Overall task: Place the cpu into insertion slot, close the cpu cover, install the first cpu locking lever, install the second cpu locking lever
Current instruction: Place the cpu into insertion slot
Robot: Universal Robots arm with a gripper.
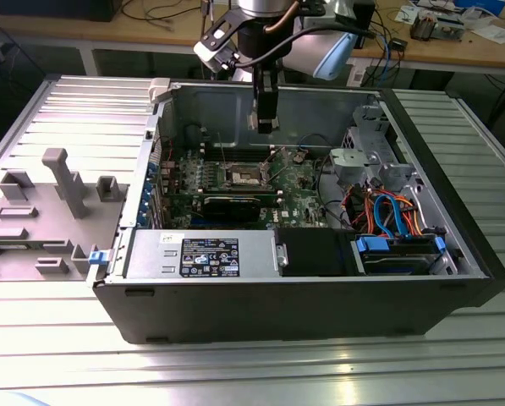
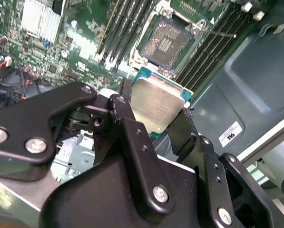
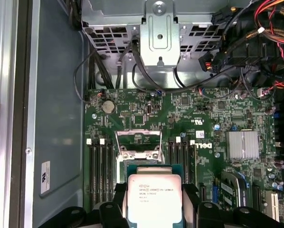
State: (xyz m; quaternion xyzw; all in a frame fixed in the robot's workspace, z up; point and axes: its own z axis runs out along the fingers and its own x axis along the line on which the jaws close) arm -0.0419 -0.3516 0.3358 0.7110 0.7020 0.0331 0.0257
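- One gripper [image 1: 265, 121] hangs over the open computer case [image 1: 277, 309] at the upper centre of the exterior view, its two fingers clamped on opposite edges of the chip [image 2: 156, 107].
- The chip [image 3: 154, 197], silver top showing in both wrist views, hovers clear above the bare socket [image 2: 166, 40], whose cover [image 3: 138, 132] appears tipped up.
- Seating it well likely means keeping the chip level, squared to the socket's rim, and set straight down without sliding across the contacts.
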